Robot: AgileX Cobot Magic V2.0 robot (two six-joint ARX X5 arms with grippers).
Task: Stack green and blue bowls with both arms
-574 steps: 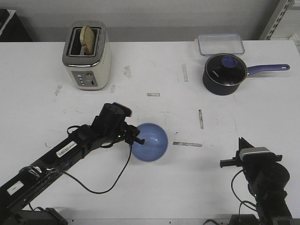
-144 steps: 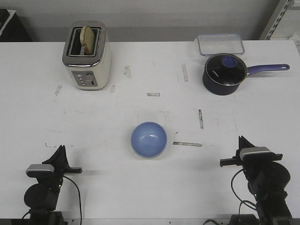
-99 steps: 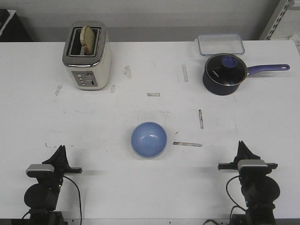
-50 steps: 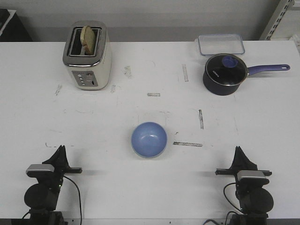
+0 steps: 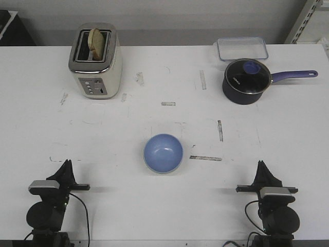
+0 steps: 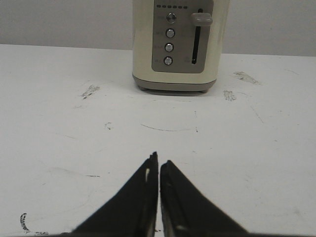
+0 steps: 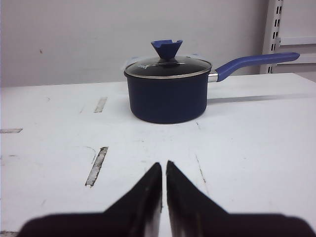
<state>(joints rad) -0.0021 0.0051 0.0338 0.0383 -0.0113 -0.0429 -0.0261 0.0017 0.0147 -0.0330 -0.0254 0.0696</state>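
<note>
Blue bowl (image 5: 163,153) sits center frame on the table (image 5: 164,77); left hand (image 6: 158,165) and right hand (image 7: 164,168), lower corners, pressed together, empty.

No lettering can be read with confidence. Any brand mark on the saucepan (image 5: 245,82) would be too small to make out in the front view. The toaster (image 6: 174,44) shows a column of four round buttons and a row of tiny lights on its cream front panel, with any markings beside them too blurred to read.
</note>
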